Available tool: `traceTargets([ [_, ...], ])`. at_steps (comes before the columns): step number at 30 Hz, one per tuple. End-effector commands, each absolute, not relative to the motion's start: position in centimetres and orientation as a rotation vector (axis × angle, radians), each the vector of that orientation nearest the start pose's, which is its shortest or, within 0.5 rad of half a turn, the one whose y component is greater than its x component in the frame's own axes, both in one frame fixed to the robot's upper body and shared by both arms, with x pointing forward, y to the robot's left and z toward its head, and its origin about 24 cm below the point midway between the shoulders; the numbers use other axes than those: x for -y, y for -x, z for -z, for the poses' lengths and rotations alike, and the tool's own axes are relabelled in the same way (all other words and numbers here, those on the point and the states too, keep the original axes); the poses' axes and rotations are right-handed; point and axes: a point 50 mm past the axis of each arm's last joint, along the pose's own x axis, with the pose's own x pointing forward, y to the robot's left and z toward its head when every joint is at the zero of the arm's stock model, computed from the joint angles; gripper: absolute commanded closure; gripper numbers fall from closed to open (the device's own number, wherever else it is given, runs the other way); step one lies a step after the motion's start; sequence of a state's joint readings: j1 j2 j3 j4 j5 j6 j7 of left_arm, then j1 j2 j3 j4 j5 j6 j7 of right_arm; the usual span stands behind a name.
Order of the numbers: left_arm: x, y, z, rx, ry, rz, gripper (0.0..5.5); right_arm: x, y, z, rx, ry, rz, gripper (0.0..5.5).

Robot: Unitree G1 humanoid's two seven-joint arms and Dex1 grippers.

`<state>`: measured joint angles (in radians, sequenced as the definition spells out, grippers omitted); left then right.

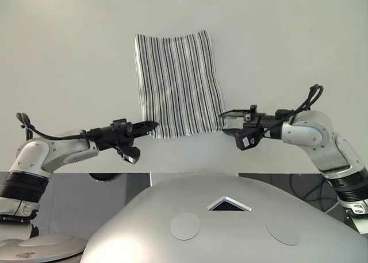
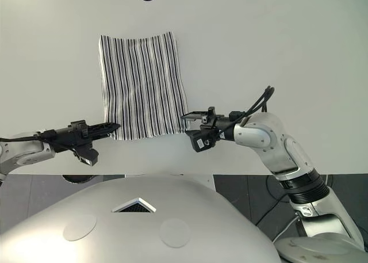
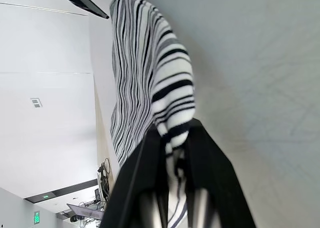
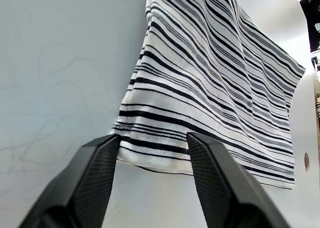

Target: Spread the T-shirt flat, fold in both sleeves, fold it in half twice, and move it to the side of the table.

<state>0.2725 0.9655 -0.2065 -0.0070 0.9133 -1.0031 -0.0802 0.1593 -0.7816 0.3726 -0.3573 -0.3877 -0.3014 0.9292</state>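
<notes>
Right now we see the T-shirt [image 1: 178,84] lying flat on the white table [image 1: 69,56] as a narrow striped rectangle, centred ahead of the robot, with its long axis running away from us and its near short edge facing both arms. We judge the sleeves are already tucked in, since no sleeve sticks out at either side, though the layers underneath are hard to read from up here. At the near left corner the left gripper [image 1: 150,125] is clamped on the cloth, and the left wrist view shows striped fabric bunched and pinched between the black jaws. At the near right corner the right gripper [image 1: 225,122] sits just beside the hem with its fingers [image 4: 97,180] spread apart and the cloth's corner between their tips. In the right wrist view the corner lies between the fingertips, touching neither one as far as we can tell. What the next move turns on is that the corner is already between the tips of the open jaws, so a close should catch it. Each arm is at its own near corner, and we judge the first half fold to be next, carrying the near edge along the long axis to the far edge
</notes>
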Motion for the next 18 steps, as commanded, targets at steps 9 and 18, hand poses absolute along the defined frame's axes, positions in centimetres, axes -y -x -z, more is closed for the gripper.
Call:
traceTargets([
  [9, -21.3, -13.0, -1.9, 0.351, -1.462, 1.405, 5.31, 14.5, -16.8, -2.0, -0.172, 1.219, -1.568, 2.96],
  [18, -21.4, -13.3, -2.2, 0.349, -1.463, 1.401, 5.31, 15.2, -15.6, -2.1, -0.23, 1.191, -1.625, 4.81],
])
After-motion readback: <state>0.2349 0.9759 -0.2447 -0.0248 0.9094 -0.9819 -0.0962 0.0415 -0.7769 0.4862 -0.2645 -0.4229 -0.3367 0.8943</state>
